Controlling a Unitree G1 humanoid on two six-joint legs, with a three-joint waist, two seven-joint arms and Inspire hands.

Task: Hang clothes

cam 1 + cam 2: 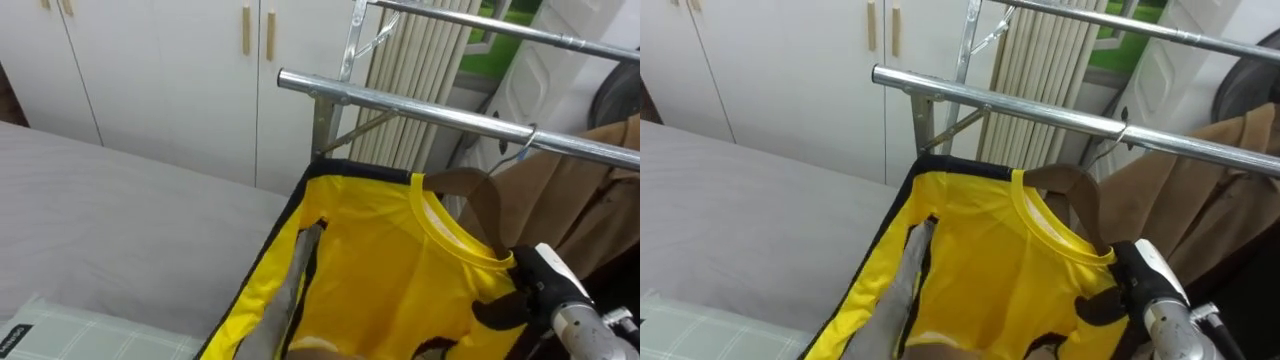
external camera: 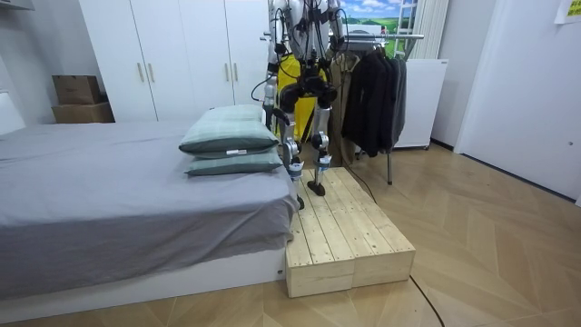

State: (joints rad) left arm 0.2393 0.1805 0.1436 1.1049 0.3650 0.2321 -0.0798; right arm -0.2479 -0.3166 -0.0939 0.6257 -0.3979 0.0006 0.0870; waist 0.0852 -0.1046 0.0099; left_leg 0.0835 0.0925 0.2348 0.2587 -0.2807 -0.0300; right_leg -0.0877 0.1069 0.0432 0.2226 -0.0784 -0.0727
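Note:
A yellow shirt (image 1: 400, 280) with black trim hangs spread out in front of me, just below the lower steel rail (image 1: 450, 112) of the clothes rack. Its collar (image 1: 450, 228) points up toward the rail. My right hand (image 1: 530, 290) comes in at the lower right, its dark fingers curled on the shirt's shoulder beside the collar. My left hand is out of my eyes' view. A hanger hook (image 1: 520, 145) sits on the rail above a brown coat (image 1: 590, 190). In the room view I stand on a wooden platform (image 2: 345, 227) facing the rack, the shirt (image 2: 288, 73) held high.
The grey bed (image 1: 100, 220) lies to my left with a pillow (image 1: 60, 335) at its near corner. White wardrobe doors (image 1: 180, 70) stand behind it. A second, higher rail (image 1: 500, 25) crosses the top. Dark clothes (image 2: 372, 86) hang further along the rack.

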